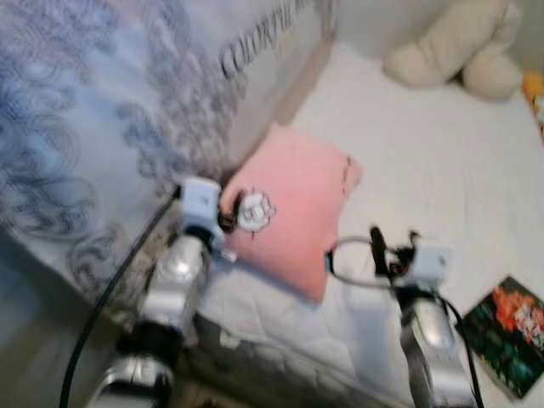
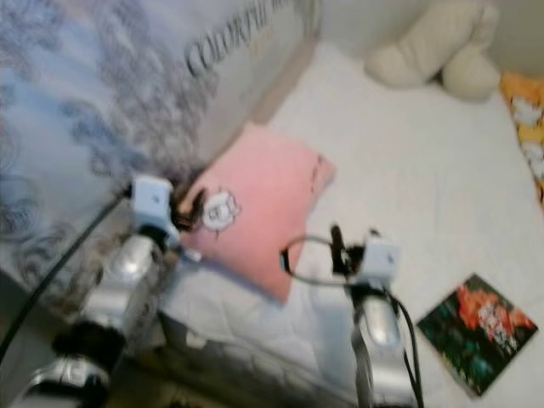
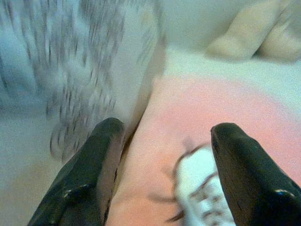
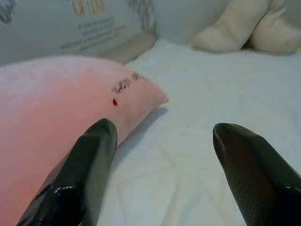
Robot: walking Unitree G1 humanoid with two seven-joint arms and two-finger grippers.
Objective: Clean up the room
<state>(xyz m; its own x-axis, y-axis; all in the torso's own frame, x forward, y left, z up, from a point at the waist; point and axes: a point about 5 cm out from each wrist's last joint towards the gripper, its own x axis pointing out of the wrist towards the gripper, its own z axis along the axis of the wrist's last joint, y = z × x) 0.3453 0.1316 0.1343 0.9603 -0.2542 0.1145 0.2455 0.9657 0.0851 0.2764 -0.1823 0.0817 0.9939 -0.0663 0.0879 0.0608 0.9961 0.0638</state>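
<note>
A pink pillow (image 1: 297,204) with a white cartoon patch (image 1: 253,211) lies on the white bed (image 1: 425,161), one edge against a grey-blue patterned duvet (image 1: 102,110). My left gripper (image 1: 228,212) is open at the pillow's near-left corner, its fingers (image 3: 94,179) straddling the patch (image 3: 202,188) and pillow edge (image 3: 225,117). My right gripper (image 1: 393,246) is open just right of the pillow, above the sheet; the pillow's corner (image 4: 70,108) lies beside its left finger (image 4: 84,174).
A cream plush toy (image 1: 459,42) sits at the far end of the bed. A dark book with a red flower cover (image 1: 510,331) lies near the bed's right front. An orange patterned item (image 2: 527,119) shows at the right edge. The bed's front edge (image 1: 280,357) runs below the grippers.
</note>
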